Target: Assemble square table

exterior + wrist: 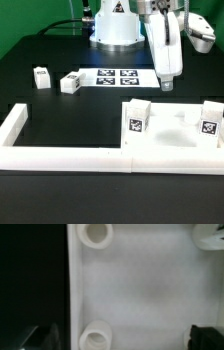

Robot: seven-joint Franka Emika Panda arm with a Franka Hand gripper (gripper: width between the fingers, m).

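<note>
Square table slab (170, 148) bears two tagged leg blocks (137, 118); fingers (207, 336) hover spread apart above it.

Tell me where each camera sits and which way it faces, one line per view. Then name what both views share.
Exterior view: sits off the arm, looking slightly down across the black table toward the robot base. The arm and gripper show on the exterior view's right.
Wrist view: sits on the wrist, looking down onto the square tabletop and its round sockets. Two dark fingertips show, spread apart.
Shared: the square tabletop and the gripper.
</note>
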